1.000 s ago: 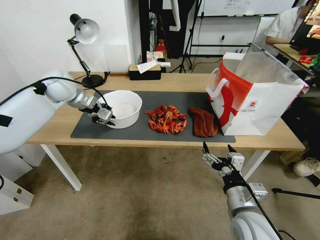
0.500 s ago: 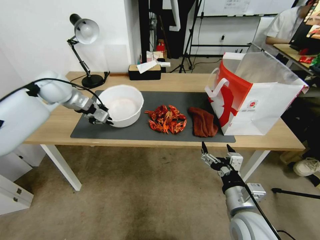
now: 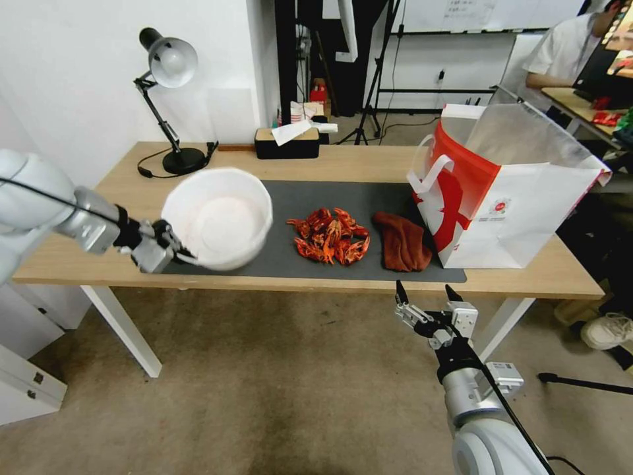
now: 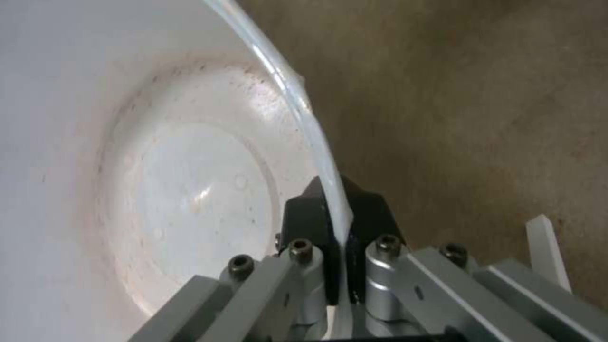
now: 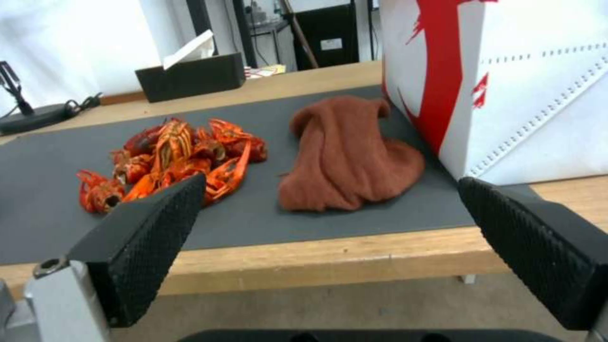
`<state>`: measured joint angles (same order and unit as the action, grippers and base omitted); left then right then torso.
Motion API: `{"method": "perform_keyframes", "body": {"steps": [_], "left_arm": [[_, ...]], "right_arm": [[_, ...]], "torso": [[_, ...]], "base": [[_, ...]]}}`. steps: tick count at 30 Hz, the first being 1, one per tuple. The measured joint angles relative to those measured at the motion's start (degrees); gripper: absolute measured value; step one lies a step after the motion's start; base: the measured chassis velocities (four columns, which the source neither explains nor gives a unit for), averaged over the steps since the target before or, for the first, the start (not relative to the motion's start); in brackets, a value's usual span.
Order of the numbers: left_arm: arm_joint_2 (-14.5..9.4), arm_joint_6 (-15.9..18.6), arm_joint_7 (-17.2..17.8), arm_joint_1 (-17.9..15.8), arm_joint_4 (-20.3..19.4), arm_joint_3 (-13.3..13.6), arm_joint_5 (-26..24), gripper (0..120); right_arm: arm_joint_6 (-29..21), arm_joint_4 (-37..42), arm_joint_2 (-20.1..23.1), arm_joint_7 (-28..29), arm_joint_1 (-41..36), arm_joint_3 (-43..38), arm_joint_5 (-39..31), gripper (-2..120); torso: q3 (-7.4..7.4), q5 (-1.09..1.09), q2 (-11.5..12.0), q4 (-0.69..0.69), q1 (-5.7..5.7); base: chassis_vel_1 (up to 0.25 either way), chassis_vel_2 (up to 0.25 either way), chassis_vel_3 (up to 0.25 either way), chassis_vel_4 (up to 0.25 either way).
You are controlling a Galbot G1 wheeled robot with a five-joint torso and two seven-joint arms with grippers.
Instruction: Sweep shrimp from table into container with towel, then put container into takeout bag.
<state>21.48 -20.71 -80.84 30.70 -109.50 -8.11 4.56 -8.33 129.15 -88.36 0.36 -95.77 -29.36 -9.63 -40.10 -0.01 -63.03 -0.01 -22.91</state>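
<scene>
The white container [image 3: 217, 218] is off the grey mat [image 3: 369, 198], tilted with its mouth toward me over the table's [image 3: 369, 161] front left edge. My left gripper [image 3: 173, 254] is shut on its thin rim; in the left wrist view the fingers [image 4: 313, 223] pinch the rim, and the container's inside [image 4: 158, 180] is bare. The shrimp [image 3: 330, 236] [image 5: 171, 156] lie heaped mid-mat, with the rust-red towel [image 3: 402, 241] [image 5: 348, 152] to their right. The takeout bag [image 3: 508, 191] [image 5: 507, 80] stands open at the right. My right gripper [image 3: 425, 295] [image 5: 332, 199] hangs open in front of the table's front edge, facing the towel.
A desk lamp [image 3: 168, 63] stands at the back left and a black tissue box [image 3: 287, 142] at the back middle. White table legs [image 3: 122, 326] reach down to the carpet. Tripods and a second desk stand behind.
My left gripper has lifted the container off the mat, pulled it toward the front left edge and tipped its mouth toward me. The right gripper has crept slightly sideways.
</scene>
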Motion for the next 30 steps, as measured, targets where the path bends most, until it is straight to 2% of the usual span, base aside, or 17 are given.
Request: {"method": "perform_keyframes", "body": {"steps": [1, 3, 5, 8, 10, 12, 14, 16, 20, 23, 24, 27, 28, 30], "left_arm": [[0.0, 0.0, 0.0, 0.0, 0.0, 0.0, 0.0, 0], [0.11, -2.11, -1.31, 2.7, -3.02, -1.1, 0.01, 0], [0.05, -2.64, -1.54, 4.01, -4.22, -1.16, 0.04, 0], [-0.23, -4.41, -1.68, 8.45, -7.61, -1.14, 0.64, 0], [-0.14, -4.77, -1.68, 9.4, -8.31, -1.11, 1.12, 0], [0.76, -6.24, -1.96, 12.97, -10.92, -1.18, 3.32, 0], [0.92, -6.43, -2.08, 13.75, -11.37, -1.19, 3.63, 0], [1.83, -6.96, -2.49, 18.31, -13.42, -1.19, 5.0, 0], [3.03, -7.24, -2.7, 20.56, -13.59, -0.87, 6.86, 0], [6.43, -7.72, -2.65, 21.66, -11.23, 0.96, 10.73, 0], [6.43, -7.72, -2.65, 21.66, -11.23, 0.96, 10.73, 0], [10.84, -8.62, -0.84, 21.61, -6.23, 3.19, 15.48, 0], [10.84, -8.62, -0.84, 21.61, -6.23, 3.19, 15.48, 0], [12.74, -9.37, 0.71, 21.26, -3.61, 3.77, 17.76, 0]], "right_arm": [[0.0, 0.0, 0.0, 0.0, 0.0, 0.0, 0.0, 100], [0.02, 0.16, 0.01, 0.0, -0.31, -0.02, -0.04, 100], [0.03, 0.27, 0.0, 0.0, -0.43, -0.04, -0.05, 100], [0.18, 0.39, 0.0, 0.02, -0.71, -0.12, -0.09, 100], [0.23, 0.39, -0.01, 0.03, -0.77, -0.16, -0.09, 100], [0.54, 0.39, -0.05, 0.04, -0.87, -0.19, -0.11, 100], [0.7, 0.39, -0.06, 0.04, -0.88, -0.21, -0.11, 100], [1.01, 0.33, -0.16, 0.02, -0.93, -0.27, -0.11, 100], [1.05, 0.32, -0.27, 0.01, -1.01, -0.29, -0.11, 100], [1.05, 0.51, -0.47, -0.05, -1.18, -0.23, 0.03, 100], [1.05, 0.51, -0.47, -0.05, -1.18, -0.23, 0.03, 100], [1.04, 1.02, -0.65, -0.24, -1.37, -0.17, 0.32, 100], [1.04, 1.02, -0.65, -0.24, -1.37, -0.17, 0.32, 100], [1.04, 1.27, -0.76, -0.35, -1.53, -0.12, 0.68, 100]], "torso": [[0.0, 0.0, 0.0, 0.0, 0.0], [0.0, 0.01, 0.0, 0.0, 0.0], [0.0, 0.01, 0.0, -0.01, 0.0], [0.0, 0.02, 0.0, 0.02, 0.0], [0.0, 0.01, 0.0, 0.02, 0.0], [0.0, 0.01, 0.0, 0.0, 0.0], [0.0, 0.01, 0.0, 0.0, 0.0], [0.0, 0.02, 0.0, 0.02, 0.0], [0.0, 0.02, 0.0, 0.02, 0.0], [-0.01, 0.02, 0.0, 0.01, -0.01], [-0.01, 0.02, 0.0, 0.01, -0.01], [-0.01, 0.01, 0.0, 0.01, -0.01], [-0.01, 0.01, 0.0, 0.01, -0.01], [-0.01, 0.01, 0.01, 0.02, -0.01]], "base": [[0.0, 0.0, 0.0, 0.0], [0.0, 0.0, 0.0, 0.0], [0.0, 0.0, 0.0, 0.0], [0.0, 0.0, 0.0, 0.0], [0.0, 0.0, 0.0, 0.0], [0.0, 0.0, 0.0, 0.0], [0.0, 0.0, 0.0, 0.0], [0.0, 0.0, 0.0, 0.0], [0.0, 0.0, 0.0, 0.0], [0.0, 0.0, 0.0, 0.0], [0.0, 0.0, 0.0, 0.0], [0.0, 0.0, 0.0, 0.0], [0.0, 0.0, 0.0, 0.0], [0.0, 0.0, 0.0, 0.0]]}}
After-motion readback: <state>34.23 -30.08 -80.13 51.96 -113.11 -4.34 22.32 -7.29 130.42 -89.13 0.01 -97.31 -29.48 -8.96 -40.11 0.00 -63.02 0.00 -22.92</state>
